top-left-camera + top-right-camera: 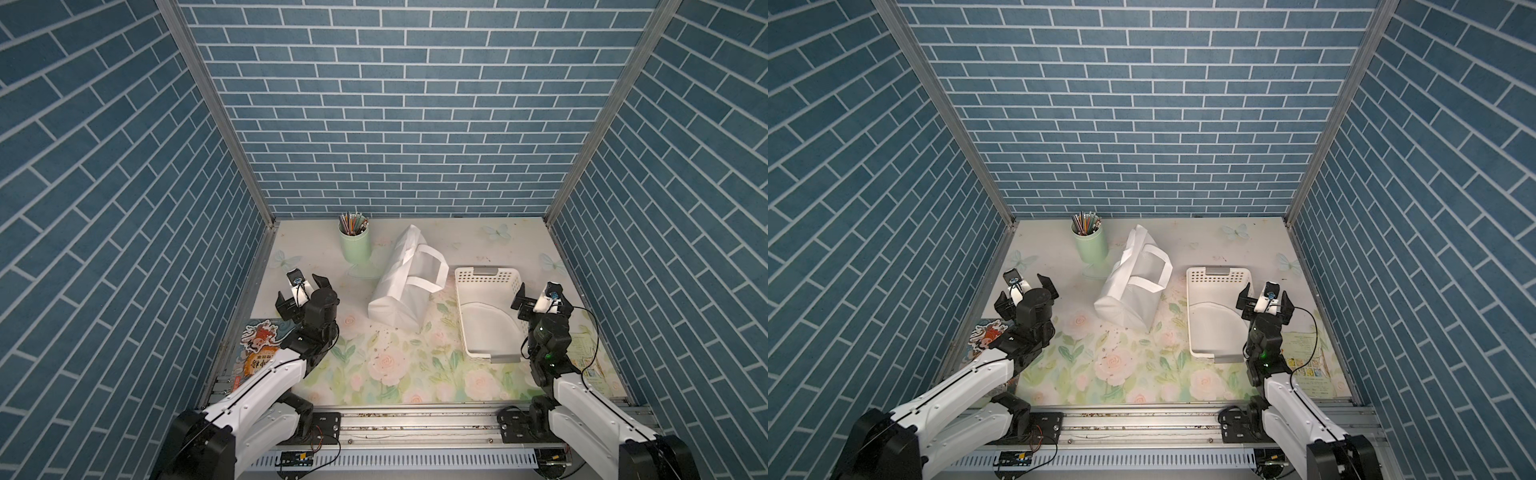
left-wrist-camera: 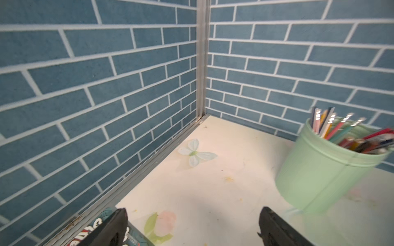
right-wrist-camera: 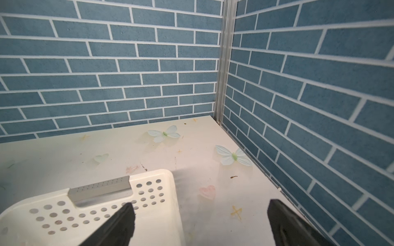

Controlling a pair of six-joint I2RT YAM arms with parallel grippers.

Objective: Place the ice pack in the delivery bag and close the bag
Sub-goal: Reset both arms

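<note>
Left fingers [image 2: 116,226] and right fingers [image 3: 122,222] gape wide, empty, either side of the standing delivery bag [image 1: 399,293]; ice pack unseen, presumably already inside.

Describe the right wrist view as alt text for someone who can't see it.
Two black jaws stand open and empty before a corner of a white perforated basket on a pale table printed with butterflies, boxed in by blue brick-pattern walls.

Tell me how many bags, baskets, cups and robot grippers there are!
Bag: 1
Basket: 1
Cup: 1
Grippers: 2, left gripper and right gripper
Total: 5
</note>
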